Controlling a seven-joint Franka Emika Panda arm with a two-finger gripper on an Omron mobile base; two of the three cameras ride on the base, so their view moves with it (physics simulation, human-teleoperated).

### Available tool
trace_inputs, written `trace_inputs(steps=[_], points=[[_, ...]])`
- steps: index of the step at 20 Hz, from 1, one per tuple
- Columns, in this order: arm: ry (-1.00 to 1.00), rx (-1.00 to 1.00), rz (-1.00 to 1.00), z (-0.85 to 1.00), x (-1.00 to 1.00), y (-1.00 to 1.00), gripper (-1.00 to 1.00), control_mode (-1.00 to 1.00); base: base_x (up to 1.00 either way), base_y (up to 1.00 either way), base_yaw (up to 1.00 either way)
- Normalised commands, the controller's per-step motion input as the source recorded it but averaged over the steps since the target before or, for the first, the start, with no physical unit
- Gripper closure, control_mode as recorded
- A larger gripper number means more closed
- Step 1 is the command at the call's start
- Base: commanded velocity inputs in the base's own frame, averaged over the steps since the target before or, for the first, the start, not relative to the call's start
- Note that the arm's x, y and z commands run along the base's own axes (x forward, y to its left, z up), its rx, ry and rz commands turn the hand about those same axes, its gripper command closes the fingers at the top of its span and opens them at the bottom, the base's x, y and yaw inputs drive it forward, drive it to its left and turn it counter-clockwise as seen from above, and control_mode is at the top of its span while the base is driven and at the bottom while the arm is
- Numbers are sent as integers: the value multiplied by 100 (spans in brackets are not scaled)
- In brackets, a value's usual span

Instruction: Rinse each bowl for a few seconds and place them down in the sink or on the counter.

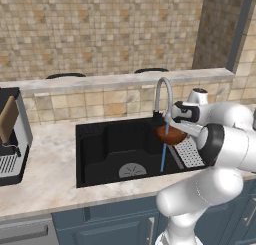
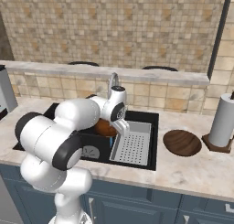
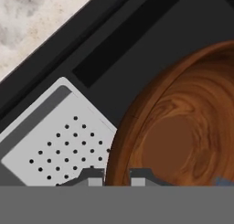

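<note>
**Q:** Reddish-brown wood grain in the hand view, what is that?

**A:** A bowl (image 3: 183, 127), seen from just above its rim. The end effector (image 3: 117, 176) pinches that rim, one fingertip (image 3: 93, 176) outside and the other inside, so it is closed on the bowl.

**Q:** Where is the bowl in the room?

**A:** Over the right part of the black sink (image 1: 105, 144), held under the curved silver faucet (image 1: 162, 91). A thin blue stream of water (image 1: 163, 156) falls past it toward the basin floor near the drain (image 1: 132, 170). A grey perforated tray (image 2: 132, 147) sits in the sink just to the right of the bowl.

**Q:** And the other bowl?

**A:** It rests on the pale marbled tabletop (image 2: 196, 173), right of the sink, beside a paper towel roll (image 2: 224, 115).

**Q:** How far along is the job?

**A:** I judge the first bowl to be mid-rinse and not yet set down. Whether the second bowl (image 2: 182, 142) has had its rinse cannot be told; if not, about half the work is left.
</note>
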Motion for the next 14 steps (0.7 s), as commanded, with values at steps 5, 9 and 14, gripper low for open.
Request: trace_inputs(steps=[5, 9, 14], points=[[0, 0, 0, -6, 29, 1, 100, -100, 0, 0, 0], [0, 0, 0, -8, 26, 2, 100, -100, 0, 0, 0], [0, 0, 0, -5, 5, 1, 100, -100, 0, 0, 0]])
